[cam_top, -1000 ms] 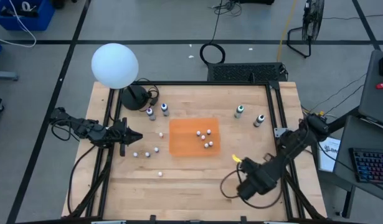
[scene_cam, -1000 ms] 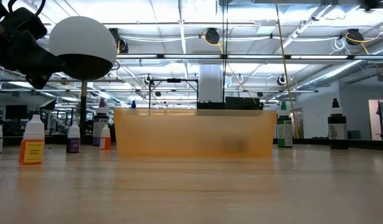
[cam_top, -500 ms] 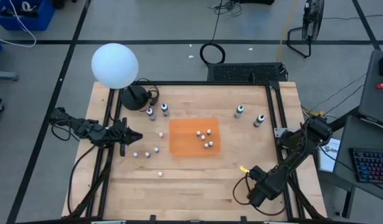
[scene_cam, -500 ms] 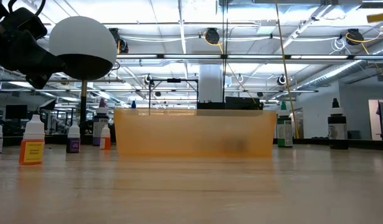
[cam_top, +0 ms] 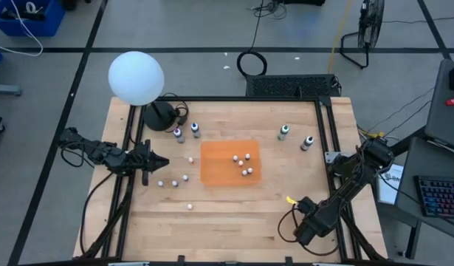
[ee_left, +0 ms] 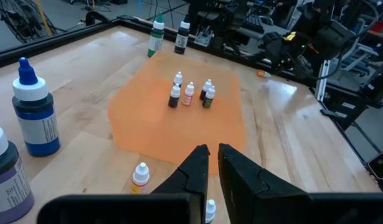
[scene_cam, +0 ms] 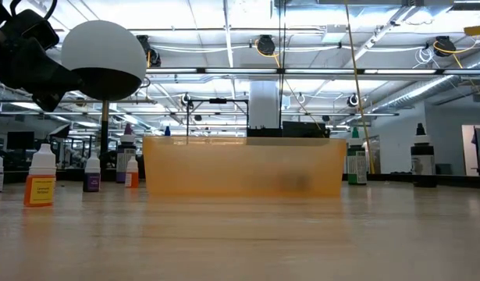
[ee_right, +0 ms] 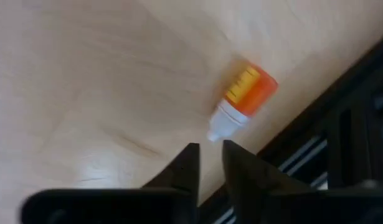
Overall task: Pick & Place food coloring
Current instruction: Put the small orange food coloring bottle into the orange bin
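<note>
The right gripper (cam_top: pixel 294 205) hovers low over the table's near right corner, its fingers drawn almost together with nothing between them. Just ahead of it in the right wrist view lies an orange food-coloring bottle (ee_right: pixel 244 98), tipped on its side with its white tip towards the fingers and the table's dark frame rail (ee_right: pixel 340 134) close behind it. In the high view that bottle is hidden under the right arm. The left gripper (ee_left: pixel 210 163) waits at the table's left edge, fingers nearly closed and empty, facing the orange mat (cam_top: pixel 230 162), where five small bottles (ee_left: pixel 190 93) already stand in a cluster; several more remain on bare wood to the mat's left (cam_top: pixel 173 181), and four taller bottles stand further back. The likely risk lies with the fallen bottle: round and lying loose, it could roll away if a finger nudges it before closing, and it could end up against the rail, where the fingers have little room to straddle it.
</note>
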